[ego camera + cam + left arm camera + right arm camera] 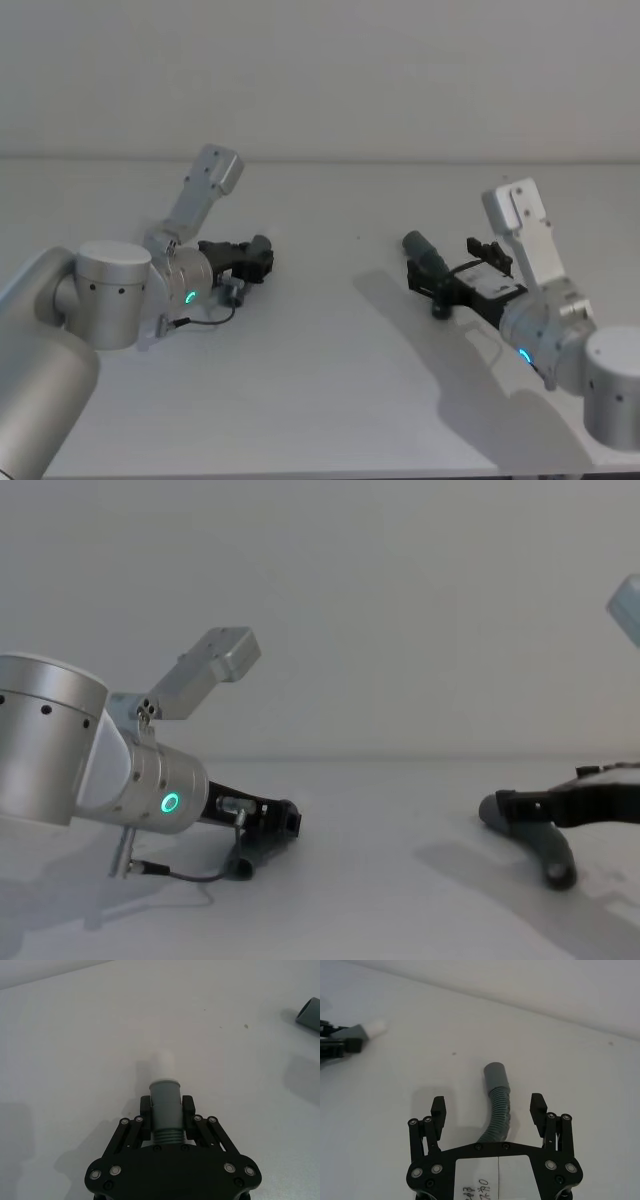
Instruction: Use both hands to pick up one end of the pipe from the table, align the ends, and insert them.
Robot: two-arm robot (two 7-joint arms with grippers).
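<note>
Left gripper (166, 1106) clamps the white-tipped hose (165, 1094); your right gripper (488, 1104) straddles the collared hose (500, 1110), wide: close it next.

The left gripper (166, 1106) clamps a ribbed pipe piece (165, 1094); its white tip (164, 1062) points out over the table (75, 1035); another grey collar (309, 1014) lies well apart.
</note>
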